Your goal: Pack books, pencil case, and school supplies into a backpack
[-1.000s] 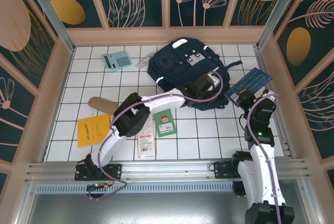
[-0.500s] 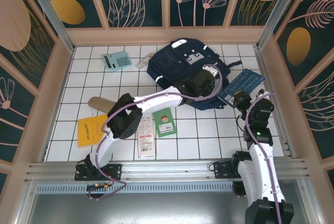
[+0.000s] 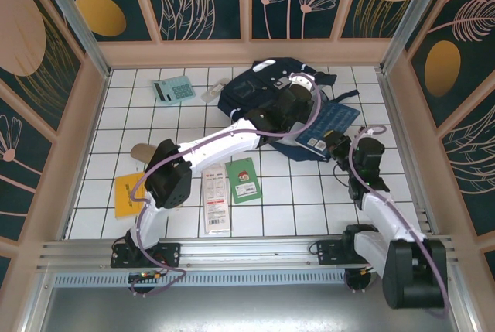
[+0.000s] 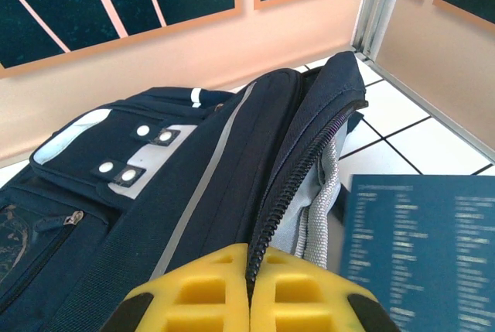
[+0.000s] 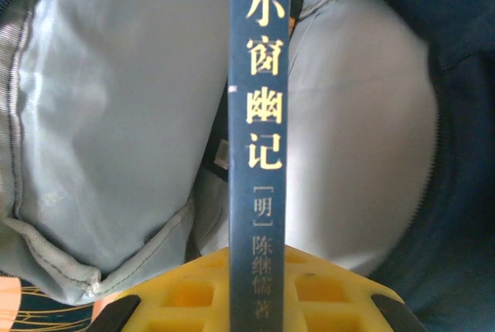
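Note:
The navy backpack [image 3: 259, 100] lies at the back of the table, its main zip open. My left gripper [image 3: 298, 94] is shut on the zipper edge [image 4: 290, 185] of the backpack [image 4: 155, 193], holding the flap up. My right gripper [image 3: 335, 143] is shut on a dark blue book [image 3: 323, 124], which lies at the backpack's open mouth. In the right wrist view the book's spine [image 5: 259, 131] stands between the yellow fingers [image 5: 332, 285], in front of the pale grey lining [image 5: 116, 131]. The same book [image 4: 425, 247] shows at the right of the left wrist view.
On the tiles lie a teal calculator [image 3: 174, 89], a small clear packet [image 3: 210, 94], the tan pencil case [image 3: 141, 152] partly under my left arm, an orange-yellow book [image 3: 128, 194], a white-and-red pack [image 3: 216, 204] and a small green book [image 3: 245, 181]. Walls close in on three sides.
My left gripper closed on the backpack's zipper edge and drew it toward the back. The right arm carried the blue book leftward to the backpack's opening.

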Controlling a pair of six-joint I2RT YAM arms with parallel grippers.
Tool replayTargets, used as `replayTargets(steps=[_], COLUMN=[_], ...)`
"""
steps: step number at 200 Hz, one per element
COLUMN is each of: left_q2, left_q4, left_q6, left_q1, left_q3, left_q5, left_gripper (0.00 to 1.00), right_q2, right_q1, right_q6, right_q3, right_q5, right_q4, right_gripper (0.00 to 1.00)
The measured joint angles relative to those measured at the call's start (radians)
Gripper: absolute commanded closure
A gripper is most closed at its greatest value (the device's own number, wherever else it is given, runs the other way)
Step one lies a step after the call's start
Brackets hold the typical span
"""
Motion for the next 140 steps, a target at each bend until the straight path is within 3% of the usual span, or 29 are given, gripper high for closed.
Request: replayTargets(steps=[112,140], left_q2=[0.000,0.000], left_q4=[0.000,0.000], left_q6=[-0.003,-0.003], left_q1=[0.000,0.000], left_q3=[0.006,0.008], left_q5=[0.013,0.029], left_gripper=[1.00,1.00], right_q2=[0.662,0.803], right_q1=[0.120,0.140], right_q6=[0.259,0.306], right_q3=[0.252,0.340], right_q5=[0.050,0.058], right_q4=[0.571,0.632], right_gripper=[1.00,1.00])
